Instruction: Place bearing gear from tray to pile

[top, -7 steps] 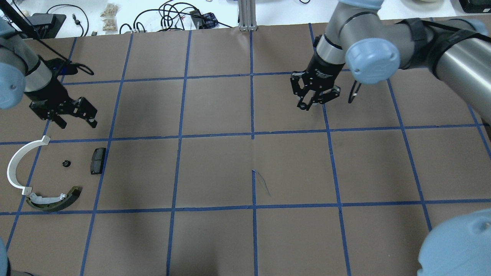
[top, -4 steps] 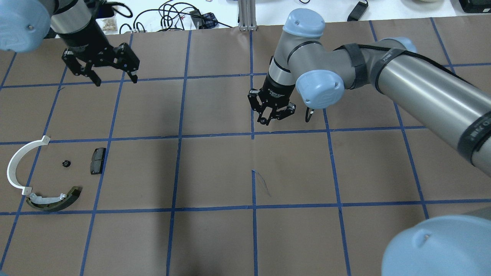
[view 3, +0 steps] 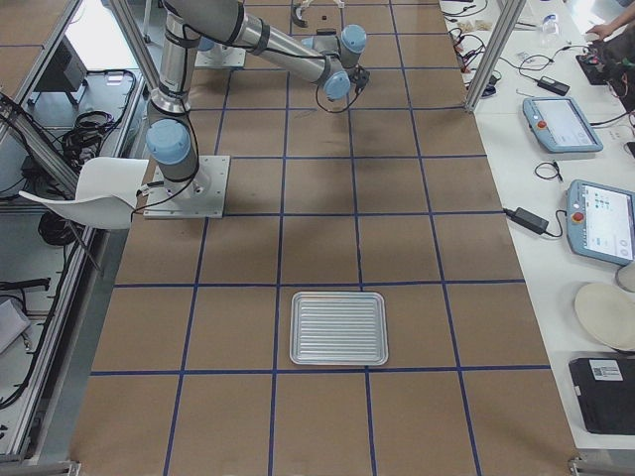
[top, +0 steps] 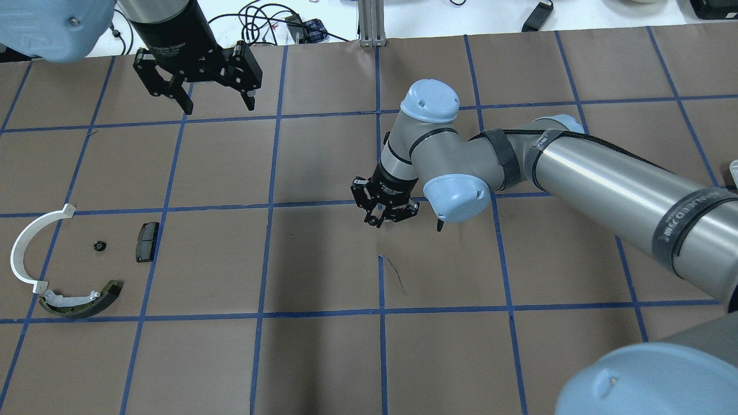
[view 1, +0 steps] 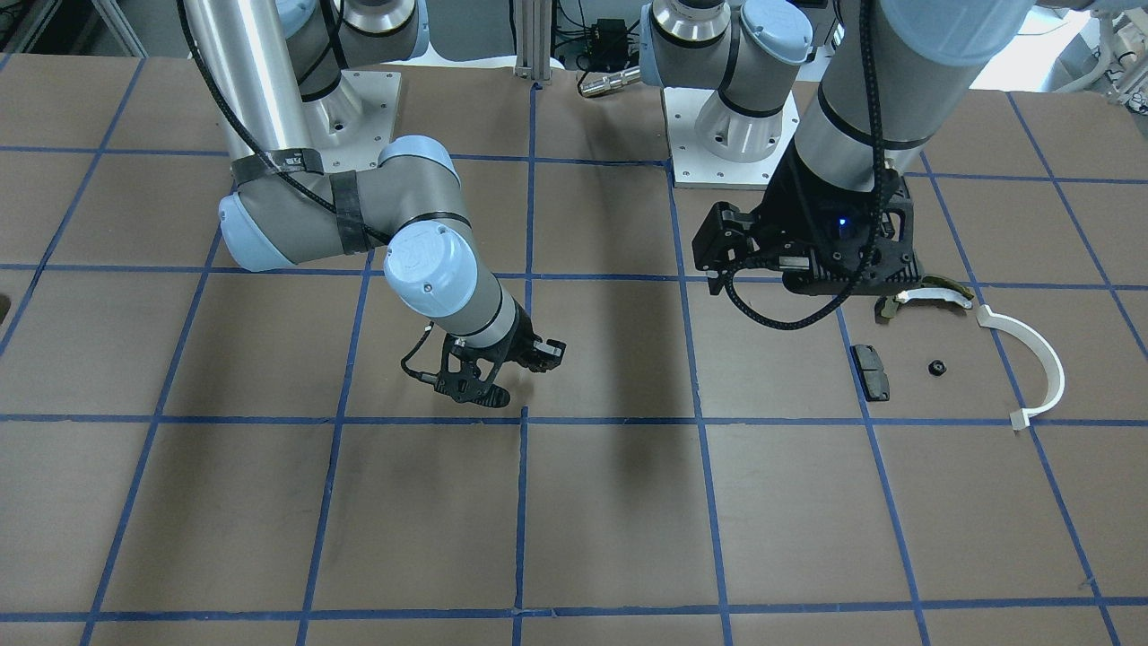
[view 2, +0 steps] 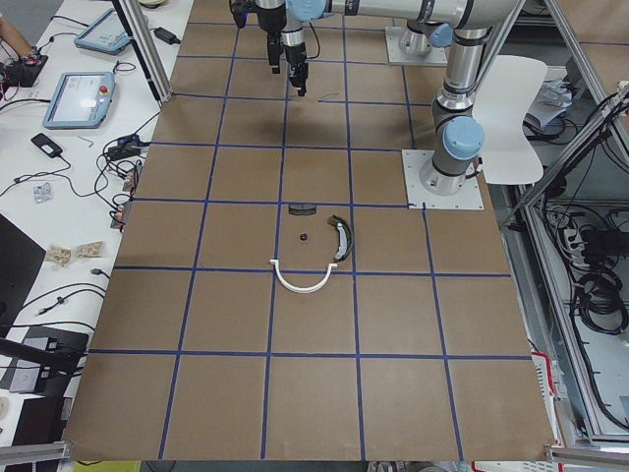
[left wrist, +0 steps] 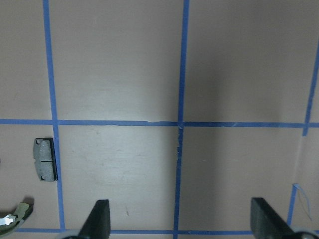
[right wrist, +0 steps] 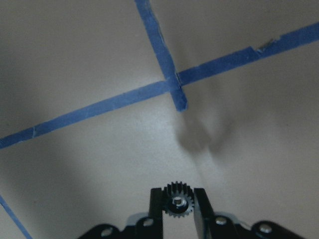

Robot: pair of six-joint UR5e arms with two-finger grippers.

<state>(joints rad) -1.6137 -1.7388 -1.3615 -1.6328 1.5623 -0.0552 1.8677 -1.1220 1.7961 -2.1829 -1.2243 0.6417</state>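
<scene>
The bearing gear (right wrist: pixel 178 203), small, black and toothed, is pinched between the fingers of my right gripper (top: pixel 379 219), which is shut on it just above the table's middle (view 1: pixel 484 393). The pile lies at the left edge: a white curved arc (top: pixel 23 248), a dark olive shoe (top: pixel 86 301), a black pad (top: pixel 147 242) and a small black round part (top: pixel 100 246). My left gripper (top: pixel 217 105) hangs open and empty high over the far left squares, well away from the pile. The ribbed metal tray (view 3: pixel 337 327) shows only in the exterior right view, far from both grippers.
Brown paper with a blue tape grid (top: pixel 380 259) covers the table. Cables and small items (top: pixel 253 23) lie on the white bench beyond the far edge. The right arm's long link (top: pixel 605 178) stretches across the right half.
My right gripper has carried the gear leftward and nearer, from the far right squares to the table's middle. My left gripper has risen and swung away from the pile toward the far edge.
</scene>
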